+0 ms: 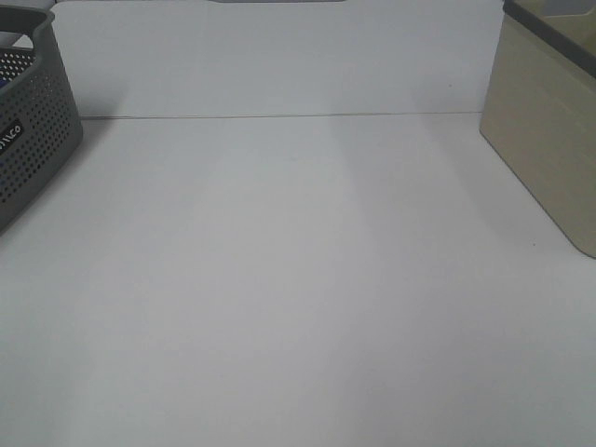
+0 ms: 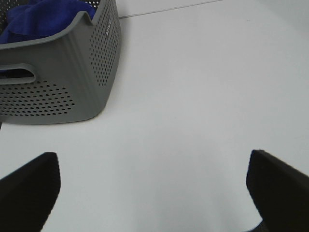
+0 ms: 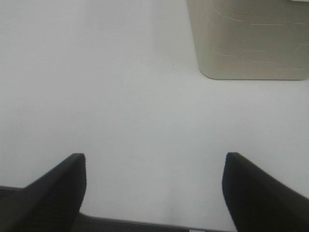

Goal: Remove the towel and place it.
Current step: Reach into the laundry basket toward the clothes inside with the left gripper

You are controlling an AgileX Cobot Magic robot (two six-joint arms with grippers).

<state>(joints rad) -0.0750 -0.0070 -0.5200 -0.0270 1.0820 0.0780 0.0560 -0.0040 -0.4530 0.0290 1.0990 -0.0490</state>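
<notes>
Both released above the white worktop (image 1: 298, 279), the left pincer (image 2: 152, 158) faces the grey perforated basket (image 2: 91, 72) holding the blue towel (image 2: 43, 14), the right pincer (image 3: 155, 157) a beige bin (image 3: 251, 43).

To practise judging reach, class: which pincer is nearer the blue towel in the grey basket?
Left. The left pincer faces the grey basket holding the towel, open and short of it; the right pincer faces the beige bin on the opposite side.
</notes>
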